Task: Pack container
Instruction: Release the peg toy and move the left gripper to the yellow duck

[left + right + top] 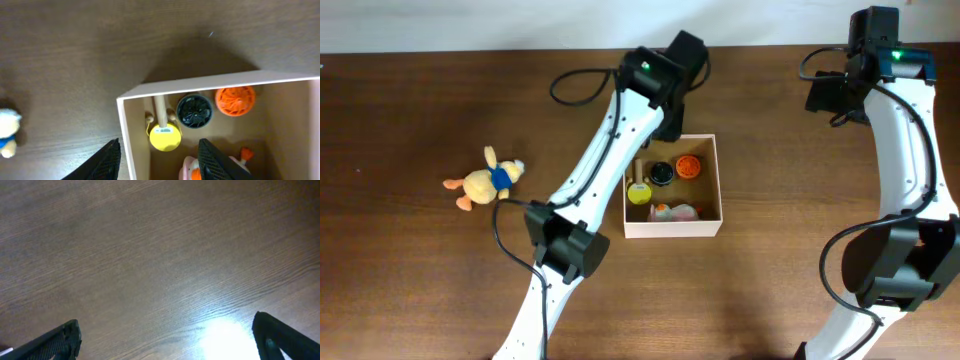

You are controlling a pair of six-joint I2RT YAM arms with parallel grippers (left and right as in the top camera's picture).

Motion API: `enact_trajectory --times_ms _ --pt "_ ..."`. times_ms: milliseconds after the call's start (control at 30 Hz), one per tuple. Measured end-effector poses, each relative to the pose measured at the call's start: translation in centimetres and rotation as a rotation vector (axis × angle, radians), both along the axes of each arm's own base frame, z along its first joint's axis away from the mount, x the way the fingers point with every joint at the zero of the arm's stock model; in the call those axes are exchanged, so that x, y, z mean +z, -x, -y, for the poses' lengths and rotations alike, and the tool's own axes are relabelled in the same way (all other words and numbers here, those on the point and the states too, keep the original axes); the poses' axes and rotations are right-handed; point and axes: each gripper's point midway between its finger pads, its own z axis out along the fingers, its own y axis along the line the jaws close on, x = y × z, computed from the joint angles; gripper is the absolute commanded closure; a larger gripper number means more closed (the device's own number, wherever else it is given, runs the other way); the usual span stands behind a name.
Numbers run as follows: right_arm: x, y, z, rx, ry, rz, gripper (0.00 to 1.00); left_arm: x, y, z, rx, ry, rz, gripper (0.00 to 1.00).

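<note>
The container point(710, 226), a shallow square cardboard box with cream walls and a tan inside, sits mid-table. In it lie a yellow disc on a wooden stick point(165, 136), a black round piece point(194, 110), an orange round piece point(235, 99) and a pink toy point(192, 170). My left gripper point(159, 160) is open above the box's left wall point(131, 135), one finger outside and one inside. A yellow plush duck with a blue shirt point(485, 181) lies on the table to the left. My right gripper point(167, 337) is open over bare table at the far right.
The dark wooden table point(420, 100) runs to a pale edge at the back. The left arm point(610, 150) reaches over the box's left side. The right arm point(910, 150) stands along the right edge. A light glare shows in the right wrist view point(225, 335).
</note>
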Motion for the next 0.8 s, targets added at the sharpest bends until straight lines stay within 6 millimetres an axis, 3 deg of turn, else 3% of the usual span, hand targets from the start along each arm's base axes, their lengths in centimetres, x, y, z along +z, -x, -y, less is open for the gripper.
enact_trajectory --times_ms 100,267,367,500,633,800 --pt "0.0 0.0 0.0 0.000 0.000 0.000 0.01 2.3 -0.3 -0.6 -0.005 -0.006 0.057 0.40" --pt "0.0 0.0 0.0 0.000 0.000 0.000 0.01 3.3 -1.9 -3.8 0.056 -0.051 0.107 0.38" --pt "0.0 0.0 0.0 0.000 0.000 0.000 0.01 3.3 -3.6 -7.9 0.142 -0.068 0.112 0.34" --pt "0.0 0.0 0.0 0.001 0.000 0.000 0.01 3.4 -5.6 -14.9 0.260 -0.096 0.108 0.25" --pt "0.0 0.0 0.0 0.000 0.000 0.000 0.01 3.4 -6.4 -20.7 0.358 -0.114 0.101 0.19" --pt "0.0 0.0 0.0 0.000 0.000 0.000 0.01 3.2 -6.5 -25.7 0.399 -0.100 0.071 0.19"
